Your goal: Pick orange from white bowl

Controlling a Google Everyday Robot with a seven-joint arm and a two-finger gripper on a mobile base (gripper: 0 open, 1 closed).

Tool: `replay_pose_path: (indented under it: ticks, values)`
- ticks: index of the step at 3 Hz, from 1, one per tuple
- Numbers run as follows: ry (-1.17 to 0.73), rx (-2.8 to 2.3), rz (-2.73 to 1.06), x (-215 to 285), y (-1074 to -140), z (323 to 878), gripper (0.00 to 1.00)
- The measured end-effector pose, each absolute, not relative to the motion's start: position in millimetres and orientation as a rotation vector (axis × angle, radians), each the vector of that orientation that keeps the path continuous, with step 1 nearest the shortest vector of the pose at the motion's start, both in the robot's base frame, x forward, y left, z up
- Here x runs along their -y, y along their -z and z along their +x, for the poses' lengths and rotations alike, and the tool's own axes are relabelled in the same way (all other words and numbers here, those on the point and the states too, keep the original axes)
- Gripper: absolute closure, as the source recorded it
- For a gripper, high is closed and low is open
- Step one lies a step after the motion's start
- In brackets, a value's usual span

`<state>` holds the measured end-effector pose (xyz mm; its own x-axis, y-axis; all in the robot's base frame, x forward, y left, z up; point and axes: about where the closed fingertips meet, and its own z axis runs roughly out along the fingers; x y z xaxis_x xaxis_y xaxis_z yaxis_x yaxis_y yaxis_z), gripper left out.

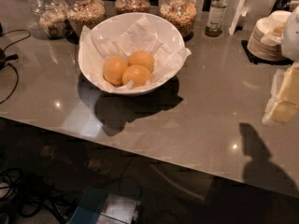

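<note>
Grey glossy table is spanning the view from far left to near right, carrying everything below

White bowl is sitting left of centre on the table, upright, and casting a dark shadow toward the near side

Crumpled white paper is lining the bowl, with its corners hanging over the rim at left and right

Stack of small plates is resting at the far right, well apart from the bowl

Gripper is hanging at the right edge of the view over the table, pale and yellowish, well apart from the bowl and touching nothing. Whether it is spread or closed: cannot tell

Four glass jars of grain are standing in a row along the far edge. The second and the fourth are sitting just behind the bowl's rim

Small bottle is standing right of the jars

Three oranges are lying together in the bottom of the bowl on the paper, touching one another: left orange, far orange, near orange. All three are looking alike, and none is being held
</note>
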<state>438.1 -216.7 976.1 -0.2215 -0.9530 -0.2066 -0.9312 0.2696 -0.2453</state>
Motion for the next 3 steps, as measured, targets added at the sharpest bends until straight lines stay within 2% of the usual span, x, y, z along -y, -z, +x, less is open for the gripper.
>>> replay_pose_path:
  ticks: [2,3]
  values:
    - [0.07,-2.183,-1.729,209,-979,444,0.0]
    - [-0.058,-2.024,-1.767,176,-985,475,0.0]
